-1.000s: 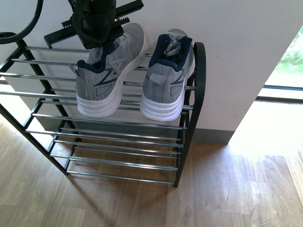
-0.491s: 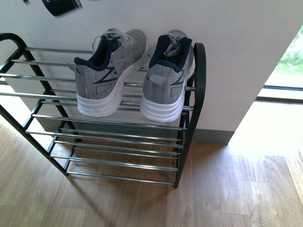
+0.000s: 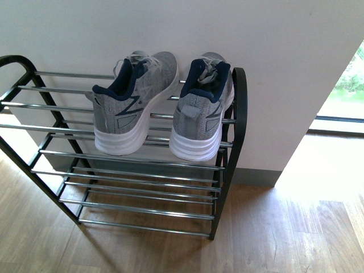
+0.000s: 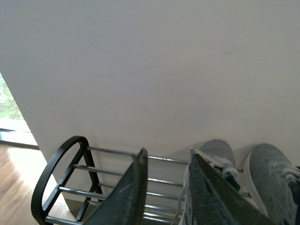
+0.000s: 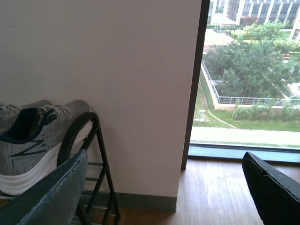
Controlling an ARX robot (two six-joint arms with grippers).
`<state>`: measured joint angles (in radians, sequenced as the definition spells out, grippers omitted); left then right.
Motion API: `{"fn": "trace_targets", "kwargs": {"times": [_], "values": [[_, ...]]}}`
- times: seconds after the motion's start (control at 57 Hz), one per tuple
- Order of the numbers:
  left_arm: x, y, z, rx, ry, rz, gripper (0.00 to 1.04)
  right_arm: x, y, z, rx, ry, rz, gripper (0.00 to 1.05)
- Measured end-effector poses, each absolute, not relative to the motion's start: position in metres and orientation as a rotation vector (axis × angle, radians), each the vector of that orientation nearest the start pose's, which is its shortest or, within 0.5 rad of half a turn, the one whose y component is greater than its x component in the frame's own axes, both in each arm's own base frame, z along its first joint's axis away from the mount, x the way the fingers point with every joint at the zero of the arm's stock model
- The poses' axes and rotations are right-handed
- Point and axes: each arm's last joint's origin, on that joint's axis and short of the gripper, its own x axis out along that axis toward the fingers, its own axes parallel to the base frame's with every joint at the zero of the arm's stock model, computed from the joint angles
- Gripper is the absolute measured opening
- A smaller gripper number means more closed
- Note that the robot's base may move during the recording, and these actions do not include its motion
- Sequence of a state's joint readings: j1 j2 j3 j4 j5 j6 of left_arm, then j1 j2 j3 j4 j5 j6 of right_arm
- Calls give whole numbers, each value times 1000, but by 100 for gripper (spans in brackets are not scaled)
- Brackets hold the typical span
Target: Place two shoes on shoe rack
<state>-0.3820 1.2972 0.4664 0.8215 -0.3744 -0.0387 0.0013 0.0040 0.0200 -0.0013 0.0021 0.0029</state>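
The left pincer [image 4: 167, 154] has its 2 dark fingers [image 4: 126, 197] apart, with a gap between them. The right pincer [image 5: 165, 161] has its fingers very wide apart. Both are up in the air, held back away from the shoe rack [image 3: 243, 85]. Neither one touches a shoe.

Down low is the brown wood floor [image 3: 273, 227]. The shoe rack stands on it. It has black side frames and thin shiny bars in slanted rows.

The 2 grey shoes sit on the top row, at the right end of the rack. Their white heels point to the front edge and their toes point up to the back edge. The right shoe [image 3: 200, 111] is just beside the round black frame at the right end. The left shoe [image 3: 128, 108] is next to it, toward the middle, and its toe is turned a little toward the right shoe. The toes may touch the wall [image 3: 273, 68], but it is hard to tell.

The white wall is right behind the rack. Far off to the right is a window [image 5: 248, 70] with green trees outside.
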Motion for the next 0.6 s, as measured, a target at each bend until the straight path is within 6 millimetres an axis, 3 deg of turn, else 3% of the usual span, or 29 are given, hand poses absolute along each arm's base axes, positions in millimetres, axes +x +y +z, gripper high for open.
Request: {"fn": "trace_targets", "kwargs": {"times": [0.123,0.298,0.596], "values": [[219,-64,207,-18,7,-16,1,97,0,170,3,-15,-1,96],[198,-43,195,-13,5,-5,1,97,0,170,3,-15,-1,96],[171,-23,183,-10,9,-5,1,97,0,170,3,-15,-1,96]]}}
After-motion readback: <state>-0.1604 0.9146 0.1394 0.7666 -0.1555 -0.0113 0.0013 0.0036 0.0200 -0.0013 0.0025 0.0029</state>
